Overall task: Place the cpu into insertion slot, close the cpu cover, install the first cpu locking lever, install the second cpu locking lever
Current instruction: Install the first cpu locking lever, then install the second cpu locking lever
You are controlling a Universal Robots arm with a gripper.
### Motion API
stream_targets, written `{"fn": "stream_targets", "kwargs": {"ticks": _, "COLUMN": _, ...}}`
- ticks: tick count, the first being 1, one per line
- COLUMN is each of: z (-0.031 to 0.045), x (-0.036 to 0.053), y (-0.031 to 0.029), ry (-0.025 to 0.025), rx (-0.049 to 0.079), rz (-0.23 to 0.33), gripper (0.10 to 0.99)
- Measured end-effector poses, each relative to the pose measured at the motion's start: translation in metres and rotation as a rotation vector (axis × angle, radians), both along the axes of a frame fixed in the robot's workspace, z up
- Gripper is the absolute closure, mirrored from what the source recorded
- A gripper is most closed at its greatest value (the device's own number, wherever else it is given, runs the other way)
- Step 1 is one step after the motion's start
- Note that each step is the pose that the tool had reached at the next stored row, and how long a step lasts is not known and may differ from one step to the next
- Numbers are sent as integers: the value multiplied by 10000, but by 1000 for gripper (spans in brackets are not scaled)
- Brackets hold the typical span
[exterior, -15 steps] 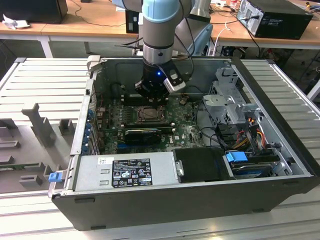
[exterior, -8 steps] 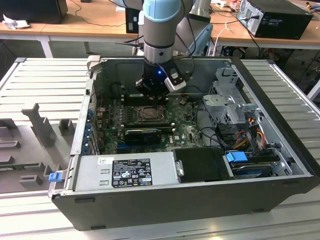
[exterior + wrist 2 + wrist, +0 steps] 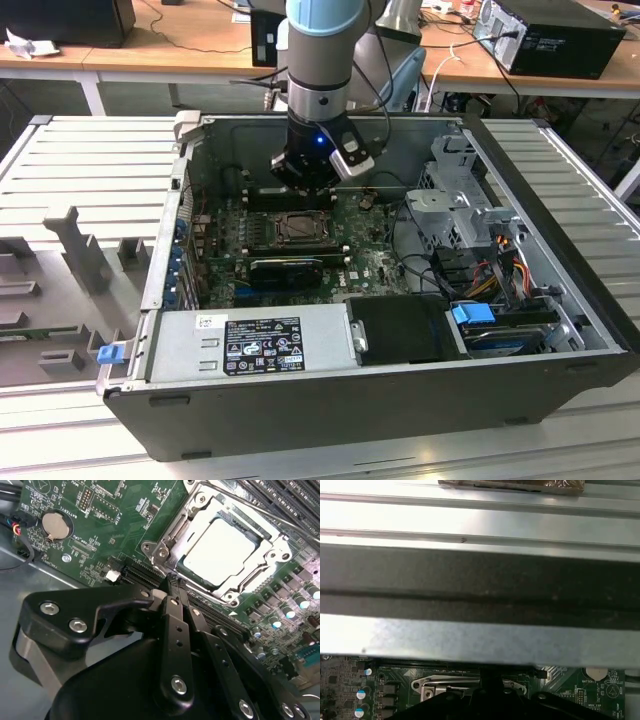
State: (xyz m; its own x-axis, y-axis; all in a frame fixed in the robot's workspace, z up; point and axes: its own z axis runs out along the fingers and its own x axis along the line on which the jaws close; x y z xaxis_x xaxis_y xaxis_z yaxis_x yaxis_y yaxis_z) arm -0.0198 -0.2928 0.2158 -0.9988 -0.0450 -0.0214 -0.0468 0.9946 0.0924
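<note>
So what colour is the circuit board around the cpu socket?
Green, clearest in the second wrist view: the circuit board.

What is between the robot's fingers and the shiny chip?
In the second wrist view, the fingers sit beside the cpu. Between them lie the silver cpu cover edge and a strip of green circuit board.

A ribbed grey worktop (image 3: 90, 160) is seen in the exterior view, and an open computer case (image 3: 400, 390) is laid directly on it, on its side. Grey moulded fixtures (image 3: 85, 250) are set on the worktop towards the exterior view's left, just beside the case. A blue clip (image 3: 110, 352) is seen at the case's near corner.
</note>
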Motion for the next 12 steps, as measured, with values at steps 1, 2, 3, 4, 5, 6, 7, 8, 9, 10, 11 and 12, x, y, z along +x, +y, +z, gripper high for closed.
{"fn": "stream_targets", "kwargs": {"ticks": 1, "z": 0, "x": 0, "y": -5, "ry": -1, "rx": 1, "rz": 0, "gripper": 980}}
{"fn": "stream_targets", "kwargs": {"ticks": 2, "z": 0, "x": 0, "y": -8, "ry": 0, "rx": 1, "rz": -1, "gripper": 980}}
{"fn": "stream_targets", "kwargs": {"ticks": 3, "z": 0, "x": 0, "y": -14, "ry": -1, "rx": 1, "rz": 0, "gripper": 980}}
{"fn": "stream_targets", "kwargs": {"ticks": 4, "z": 0, "x": 0, "y": -17, "ry": 0, "rx": 1, "rz": 0, "gripper": 980}}
{"fn": "stream_targets", "kwargs": {"ticks": 5, "z": -1, "x": 0, "y": -20, "ry": -1, "rx": 1, "rz": 0, "gripper": 980}}
{"fn": "stream_targets", "kwargs": {"ticks": 6, "z": 0, "x": 0, "y": -25, "ry": 0, "rx": 0, "rz": 0, "gripper": 980}}
{"fn": "stream_targets", "kwargs": {"ticks": 7, "z": 0, "x": 0, "y": -33, "ry": 0, "rx": 0, "rz": 1, "gripper": 980}}
{"fn": "stream_targets", "kwargs": {"ticks": 8, "z": 0, "x": 0, "y": -42, "ry": 0, "rx": 0, "rz": 0, "gripper": 980}}
{"fn": "stream_targets", "kwargs": {"ticks": 9, "z": 0, "x": 0, "y": -60, "ry": 0, "rx": 0, "rz": 0, "gripper": 980}}
{"fn": "stream_targets", "kwargs": {"ticks": 10, "z": 0, "x": 0, "y": -68, "ry": -1, "rx": 1, "rz": -1, "gripper": 980}}
{"fn": "stream_targets", "kwargs": {"ticks": 11, "z": 0, "x": 0, "y": -72, "ry": -1, "rx": 2, "rz": -2, "gripper": 980}}
{"fn": "stream_targets", "kwargs": {"ticks": 12, "z": 4, "x": -1, "y": -73, "ry": 1, "rx": -3, "rz": -2, "gripper": 980}}
